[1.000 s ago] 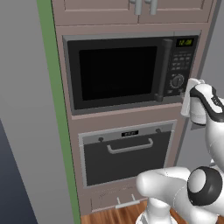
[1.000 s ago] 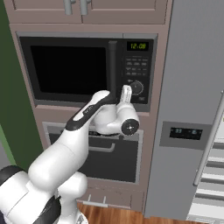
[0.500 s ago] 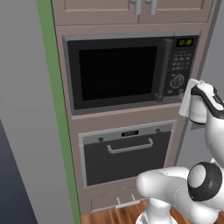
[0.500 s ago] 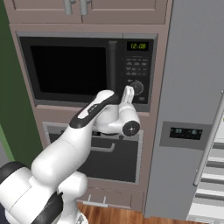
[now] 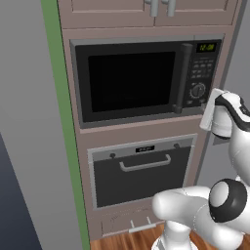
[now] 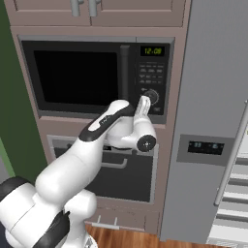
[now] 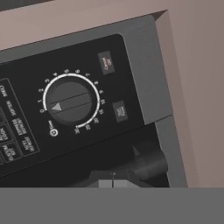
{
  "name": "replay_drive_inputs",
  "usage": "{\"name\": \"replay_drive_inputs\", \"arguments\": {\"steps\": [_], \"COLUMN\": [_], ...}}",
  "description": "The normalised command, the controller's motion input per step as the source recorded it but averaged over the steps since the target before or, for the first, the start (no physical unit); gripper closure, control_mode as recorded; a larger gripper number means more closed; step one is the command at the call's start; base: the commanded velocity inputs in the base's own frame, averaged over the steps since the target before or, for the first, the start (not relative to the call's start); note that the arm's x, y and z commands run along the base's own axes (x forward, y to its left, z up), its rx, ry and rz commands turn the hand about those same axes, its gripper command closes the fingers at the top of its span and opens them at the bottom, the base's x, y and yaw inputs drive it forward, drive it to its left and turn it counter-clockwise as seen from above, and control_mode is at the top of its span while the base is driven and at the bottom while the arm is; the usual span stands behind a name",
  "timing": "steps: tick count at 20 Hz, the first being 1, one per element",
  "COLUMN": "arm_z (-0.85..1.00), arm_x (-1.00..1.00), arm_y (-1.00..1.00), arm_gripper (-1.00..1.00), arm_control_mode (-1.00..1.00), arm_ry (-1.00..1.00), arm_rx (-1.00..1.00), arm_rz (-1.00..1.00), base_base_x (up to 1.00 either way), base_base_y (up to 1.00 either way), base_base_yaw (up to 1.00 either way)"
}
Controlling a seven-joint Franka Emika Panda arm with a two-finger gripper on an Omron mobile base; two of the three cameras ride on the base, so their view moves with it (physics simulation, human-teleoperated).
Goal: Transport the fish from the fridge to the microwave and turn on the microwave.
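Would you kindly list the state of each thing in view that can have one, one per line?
microwave: door shut, green digits lit on its side panel.
oven: door shut.
fridge: right side stands open, white shelves showing at the view's edge; display panel lit.
upper cabinet: doors shut.
gripper: shut, empty, raised before the microwave's panel beside the round knob.

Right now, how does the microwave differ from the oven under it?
The microwave has a vertical handle beside its dark glass door; the oven has a horizontal handle across its front. The microwave has a side panel with green digits, buttons and a round knob; the oven shows a small dark display between two small knobs above its door. The microwave sits higher, the oven directly below. Both are built in, grey-framed, with doors shut.
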Motion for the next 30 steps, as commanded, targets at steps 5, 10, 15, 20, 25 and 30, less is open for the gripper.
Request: {"name": "replay_drive_inputs", "arguments": {"steps": [5,10,15,20,25,30], "arm_z": [-0.03,-0.06,-0.10,-0.10,-0.11,-0.03], "arm_x": [0.03,0.07,0.14,0.15,0.15,0.16], "arm_y": [-0.02,0.00,0.00,0.00,0.00,0.00], "arm_gripper": [1.00,1.00,1.00,1.00,1.00,1.00], "arm_control_mode": [-1.00,-1.00,-1.00,-1.00,-1.00,-1.00], "arm_ry": [0.00,0.00,0.00,0.00,0.00,0.00], "arm_rx": [0.00,0.00,-0.01,0.00,0.00,0.00], "arm_rz": [0.00,0.00,0.00,0.00,0.00,-0.01], "base_base_x": [0.00,0.00,0.00,0.00,0.00,0.00], "base_base_y": [0.00,0.00,0.00,0.00,0.00,0.00], "base_base_yaw": [0.00,0.00,0.00,0.00,0.00,0.00]}}
